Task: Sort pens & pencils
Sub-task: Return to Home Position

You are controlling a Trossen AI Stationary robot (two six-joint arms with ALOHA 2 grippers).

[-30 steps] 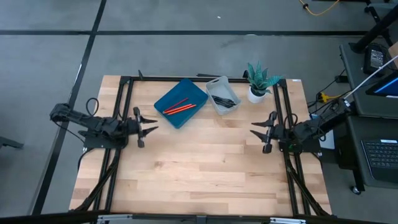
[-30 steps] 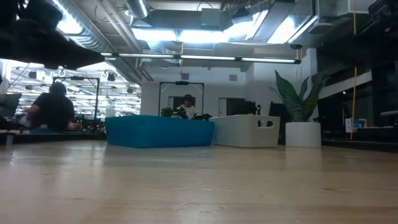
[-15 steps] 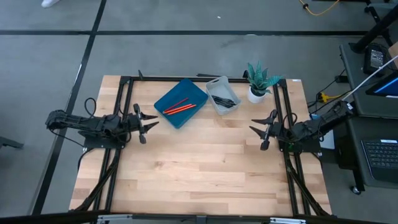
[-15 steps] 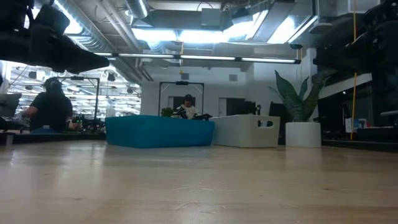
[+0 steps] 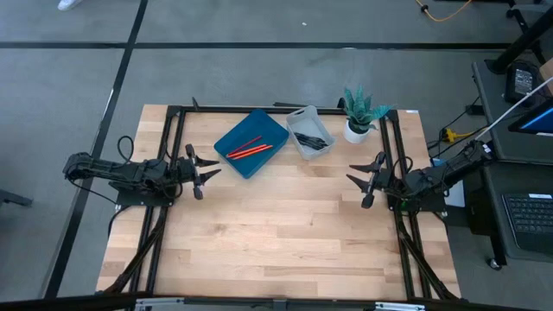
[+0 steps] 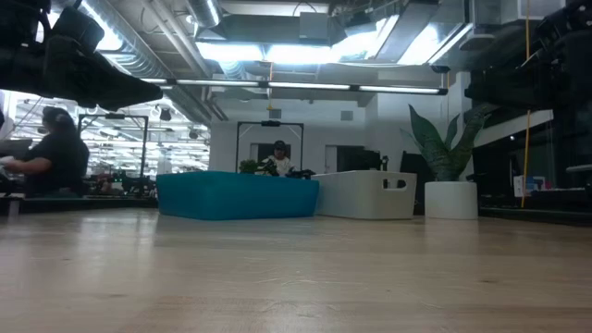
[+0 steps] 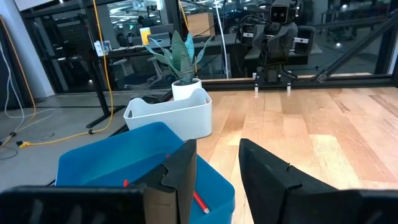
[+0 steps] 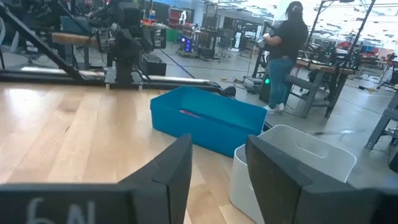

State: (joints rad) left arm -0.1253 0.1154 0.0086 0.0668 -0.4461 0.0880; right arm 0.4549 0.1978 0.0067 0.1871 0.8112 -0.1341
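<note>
Nearest me is the bare wood of the table (image 5: 285,250), well in front of the blue bin (image 5: 268,126).

Next back, the L gripper (image 5: 210,171) sits well above the table, just off the blue bin's front-left corner and not touching it. My L wrist cam shows a clear gap between its fingers: part-way open, nothing held.

The R gripper (image 5: 356,179) is about level w/ it, well off to the blue bin's right and a bit in front. Its fingers are spread about the same on the R wrist cam, and it's also empty.

Then the blue bin itself, turned at an angle to the table edge. The pencils (image 5: 249,149), red/orange, lie close together on its floor, slanted across it.

Just beside the blue bin's right side stands the gray bin (image 5: 300,115); can't tell if the two touch. The pens (image 5: 315,141), black, lie in a small heap inside it.

Further right of the blue bin, past the gray bin, is a potted plant (image 5: 359,112) near the table's back edge.

Far off on the low cam, behind the blue bin and to its left, a person (image 6: 55,157) stands in the room beyond.
</note>
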